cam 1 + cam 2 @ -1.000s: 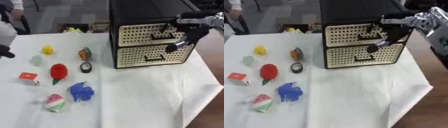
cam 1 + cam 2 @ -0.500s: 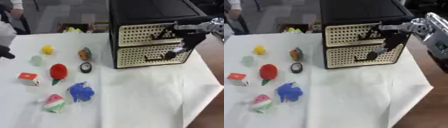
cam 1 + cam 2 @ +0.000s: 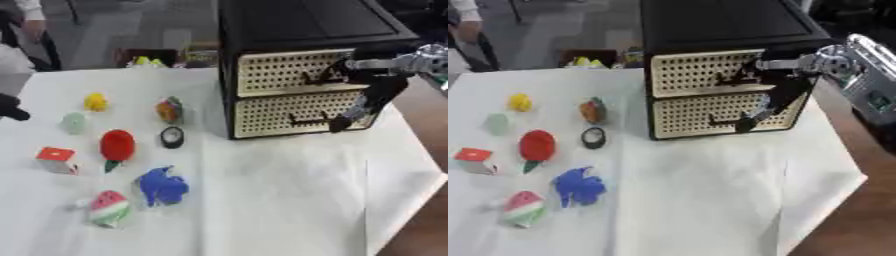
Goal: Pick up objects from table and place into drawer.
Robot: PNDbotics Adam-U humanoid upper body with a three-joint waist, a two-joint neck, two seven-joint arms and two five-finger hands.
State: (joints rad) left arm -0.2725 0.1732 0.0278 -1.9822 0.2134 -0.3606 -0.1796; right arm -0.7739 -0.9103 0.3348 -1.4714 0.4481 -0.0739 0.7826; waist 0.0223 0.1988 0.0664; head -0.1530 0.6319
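A black cabinet with two beige perforated drawers stands at the back right of the white-covered table. My right hand is at its front, fingers curled at the upper drawer handle; one finger hangs in front of the lower drawer. The upper drawer front looks slightly pulled out. On the left lie a yellow toy, a pale green one, an orange-green one, a black round thing, a red fruit, a red-white cube, a blue toy and a watermelon slice. My left hand shows dark at the left edge.
The cloth ends at the right over a brown table edge. A box with yellow things sits on the floor behind the table. White cloth stretches between the toys and the cabinet.
My right hand has shifted slightly down at the cabinet front, and the upper drawer front seems to have come out a little. The toys have not moved.
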